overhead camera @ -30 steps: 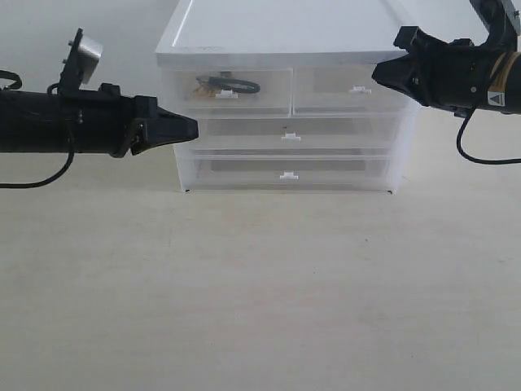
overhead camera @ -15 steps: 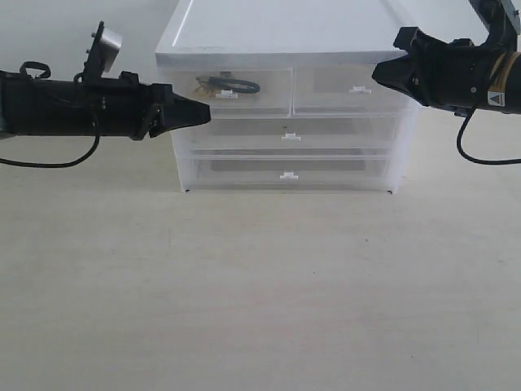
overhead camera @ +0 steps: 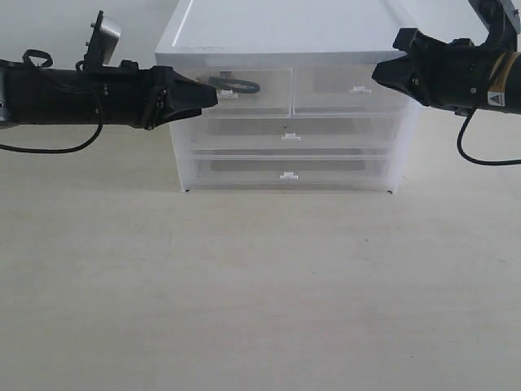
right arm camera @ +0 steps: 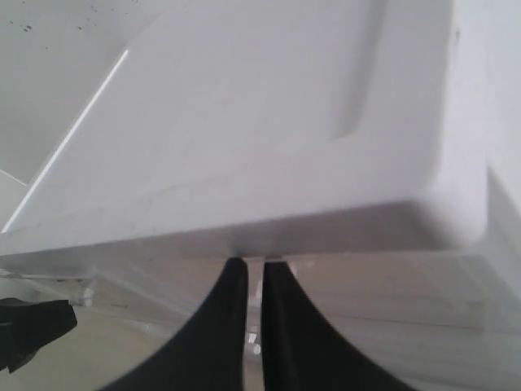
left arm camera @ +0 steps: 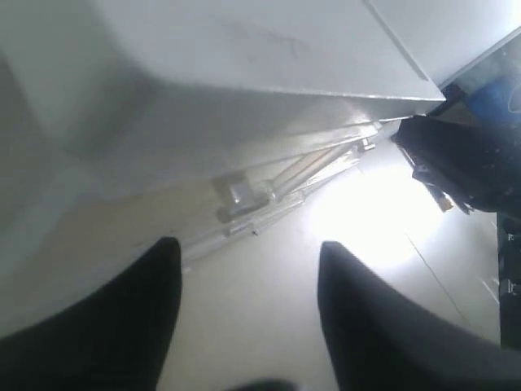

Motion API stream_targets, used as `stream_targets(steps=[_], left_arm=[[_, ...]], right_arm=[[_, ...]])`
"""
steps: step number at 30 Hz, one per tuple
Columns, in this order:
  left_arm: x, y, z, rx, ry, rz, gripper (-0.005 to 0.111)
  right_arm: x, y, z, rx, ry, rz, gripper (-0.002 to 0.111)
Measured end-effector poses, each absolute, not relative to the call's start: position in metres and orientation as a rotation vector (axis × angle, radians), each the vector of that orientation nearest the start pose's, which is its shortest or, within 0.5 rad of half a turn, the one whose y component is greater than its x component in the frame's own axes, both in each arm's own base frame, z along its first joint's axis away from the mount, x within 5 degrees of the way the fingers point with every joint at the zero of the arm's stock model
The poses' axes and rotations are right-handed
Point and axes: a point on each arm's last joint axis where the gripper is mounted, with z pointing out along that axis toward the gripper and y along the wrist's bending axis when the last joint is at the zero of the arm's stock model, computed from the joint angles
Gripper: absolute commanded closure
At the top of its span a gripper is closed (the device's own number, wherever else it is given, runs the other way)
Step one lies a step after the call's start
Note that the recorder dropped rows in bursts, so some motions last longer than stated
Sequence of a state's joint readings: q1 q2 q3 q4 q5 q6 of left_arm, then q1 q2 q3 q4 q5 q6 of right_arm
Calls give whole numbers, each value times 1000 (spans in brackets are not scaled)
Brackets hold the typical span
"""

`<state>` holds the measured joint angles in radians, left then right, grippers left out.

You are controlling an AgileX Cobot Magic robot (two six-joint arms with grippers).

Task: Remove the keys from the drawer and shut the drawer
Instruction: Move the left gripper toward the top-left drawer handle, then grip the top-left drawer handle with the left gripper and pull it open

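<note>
A pale, matte surface (overhead camera: pixel 260 285) is filling the foreground, and on it a white plastic cabinet (overhead camera: pixel 277 37) is sitting with its smooth, round-cornered top and translucent fronts. The left gripper (overhead camera: pixel 210 95) is pointing at the drawer (overhead camera: pixel 264 102), its tip just beside the little white tab handle (overhead camera: pixel 227 94); its jaws are standing well apart and holding nothing. The keys (overhead camera: pixel 238 83) are lying inside, their black loop showing hazily through the front, which is looking flush, so not yet pulled out. I'm reading this as the reach for the handle: next, those jaws are needing to straddle that small, slick tab, pinch, and draw straight out. The right gripper (overhead camera: pixel 384 75) is hanging by the cabinet's top right corner, jaws all but closed, empty.
</note>
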<state>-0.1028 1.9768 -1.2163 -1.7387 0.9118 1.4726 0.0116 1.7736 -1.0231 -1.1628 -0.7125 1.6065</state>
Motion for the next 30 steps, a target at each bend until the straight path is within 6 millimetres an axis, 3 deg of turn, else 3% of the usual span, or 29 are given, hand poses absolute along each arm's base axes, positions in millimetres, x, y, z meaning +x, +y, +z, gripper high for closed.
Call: stream_targets(steps=[4, 10, 30], left_arm=[[401, -114, 206, 297, 2020, -1216, 57], [412, -124, 189, 286, 2044, -1273, 57], [418, -128, 201, 306, 2003, -1302, 57]], right_arm=[[374, 59, 231, 77, 1956, 990, 108], [374, 59, 231, 78, 1954, 989, 108], [375, 59, 231, 75, 1948, 986, 108]])
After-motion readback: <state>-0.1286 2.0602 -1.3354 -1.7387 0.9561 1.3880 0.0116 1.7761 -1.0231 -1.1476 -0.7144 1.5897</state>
